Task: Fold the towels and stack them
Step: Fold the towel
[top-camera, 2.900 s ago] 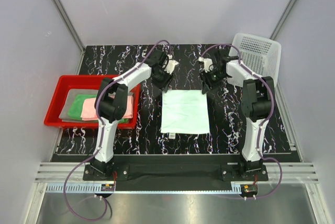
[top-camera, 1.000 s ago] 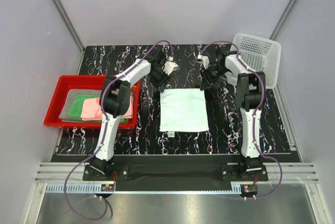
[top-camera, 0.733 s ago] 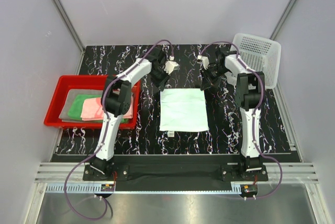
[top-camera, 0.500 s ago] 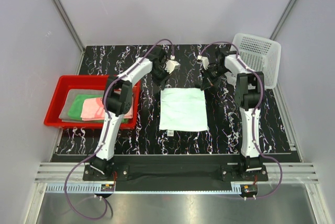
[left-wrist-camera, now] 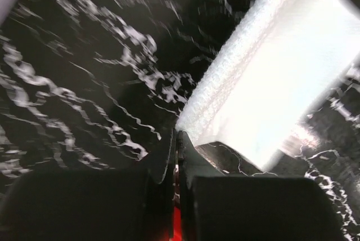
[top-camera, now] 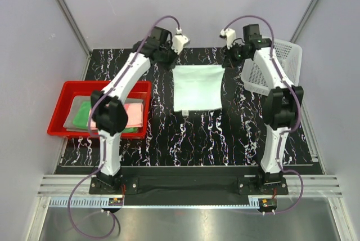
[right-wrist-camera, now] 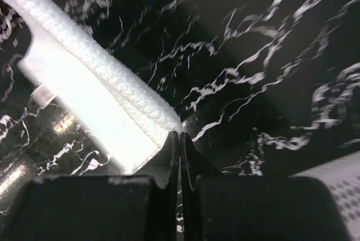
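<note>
Fingers [left-wrist-camera: 162,162] of the left gripper [left-wrist-camera: 176,135] were clenched on one far corner of the mint towel [top-camera: 197,88], and the right gripper [right-wrist-camera: 180,135] was pinched just as tight on the other far corner, each wrist view showing the thick terry hem running straight out from closed tips. Seen from above, both arms reached well out over the table [top-camera: 236,134], and the held hem ran crosswise between the two grippers, drawn fairly straight. From that hem the cloth fell back toward the arm bases, so the free near edge lay on the robot's side of the fingers. Whether that near edge rested on the table or hung just clear of it could not be told. The sheet looked close to square, slightly wider along the held hem than down its drop, and neither arm was nearer to it than the other, each holding its own corner. In my judgement the fold turned on this: with the free edge lying nearer than the fingers, both grippers would have to travel together toward the bases, keeping the hem level and crosswise, to lay the far edge over the near one. If one side lagged, the fold would probably skew. Well to the left, the tray [top-camera: 61,99] held the grey towel [top-camera: 72,118], the green towel [top-camera: 84,112] and the pink towel [top-camera: 135,112], partly hidden behind the left arm, and the basket [top-camera: 281,55] stood just beside the right arm
</note>
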### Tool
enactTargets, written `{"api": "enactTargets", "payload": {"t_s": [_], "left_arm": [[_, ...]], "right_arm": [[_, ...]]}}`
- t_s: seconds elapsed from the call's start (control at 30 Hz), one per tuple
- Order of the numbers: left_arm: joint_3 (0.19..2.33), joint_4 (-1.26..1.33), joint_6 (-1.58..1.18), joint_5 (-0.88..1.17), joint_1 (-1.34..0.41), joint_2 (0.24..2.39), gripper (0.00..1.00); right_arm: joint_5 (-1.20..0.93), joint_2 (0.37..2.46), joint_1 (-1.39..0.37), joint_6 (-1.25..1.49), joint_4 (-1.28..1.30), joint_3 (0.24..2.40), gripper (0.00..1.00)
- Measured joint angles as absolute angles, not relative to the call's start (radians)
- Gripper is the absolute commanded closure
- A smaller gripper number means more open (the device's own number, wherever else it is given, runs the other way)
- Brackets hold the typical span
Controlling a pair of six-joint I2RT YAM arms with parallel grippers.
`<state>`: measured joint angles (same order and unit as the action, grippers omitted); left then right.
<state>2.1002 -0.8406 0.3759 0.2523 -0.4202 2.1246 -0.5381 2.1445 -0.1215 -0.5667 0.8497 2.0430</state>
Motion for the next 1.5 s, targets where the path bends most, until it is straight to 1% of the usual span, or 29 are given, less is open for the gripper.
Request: {"api": "enactTargets", "payload": {"t_s": [0.2, 0.33, 0.57, 0.77, 0.87, 0.93, 1.0, 1.1, 1.17, 1.23, 1.3, 1.4, 1.5], "left_arm": [[2.083, -0.802, 0.369, 0.254, -0.431, 1.895, 1.0], [2.037, -0.815, 0.369, 0.252, -0.456, 1.824, 1.0], [1.893, -0.903, 0.361, 0.237, -0.535, 1.733, 1.0], [1.715, -0.922, 0.319, 0.303, -0.612, 1.554, 1.0], [1.644, -0.885, 0.303, 0.33, -0.603, 1.516, 1.0], [1.637, -0.861, 0.294, 0.355, -0.578, 1.557, 1.0], [1.638, -0.822, 0.287, 0.373, -0.545, 1.642, 1.0], [1.673, -0.794, 0.287, 0.389, -0.487, 1.822, 1.0], [1.72, -0.797, 0.288, 0.397, -0.453, 1.945, 1.0], [1.806, -0.798, 0.29, 0.406, -0.417, 2.085, 1.0], [1.88, -0.802, 0.293, 0.409, -0.391, 2.182, 1.0], [1.971, -0.817, 0.3, 0.407, -0.355, 2.274, 1.0], [1.999, -0.807, 0.307, 0.403, -0.334, 2.295, 1.0]], "right_arm": [[-0.537, 1.92, -0.122, -0.532, 0.789, 2.011, 1.0], [-0.54, 1.8, -0.127, -0.519, 0.765, 1.912, 1.0], [-0.525, 1.544, -0.151, -0.482, 0.753, 1.624, 1.0], [-0.514, 1.274, -0.187, -0.424, 0.762, 1.409, 1.0], [-0.52, 1.23, -0.188, -0.394, 0.723, 1.327, 1.0], [-0.53, 1.267, -0.189, -0.379, 0.671, 1.291, 1.0], [-0.54, 1.354, -0.189, -0.369, 0.608, 1.269, 1.0], [-0.544, 1.56, -0.189, -0.372, 0.526, 1.274, 1.0], [-0.548, 1.699, -0.189, -0.379, 0.512, 1.32, 1.0], [-0.553, 1.856, -0.189, -0.389, 0.511, 1.408, 1.0], [-0.562, 1.981, -0.187, -0.401, 0.496, 1.496, 1.0], [-0.562, 2.082, -0.183, -0.416, 0.481, 1.578, 1.0], [-0.54, 2.119, -0.175, -0.426, 0.457, 1.612, 1.0]]}}
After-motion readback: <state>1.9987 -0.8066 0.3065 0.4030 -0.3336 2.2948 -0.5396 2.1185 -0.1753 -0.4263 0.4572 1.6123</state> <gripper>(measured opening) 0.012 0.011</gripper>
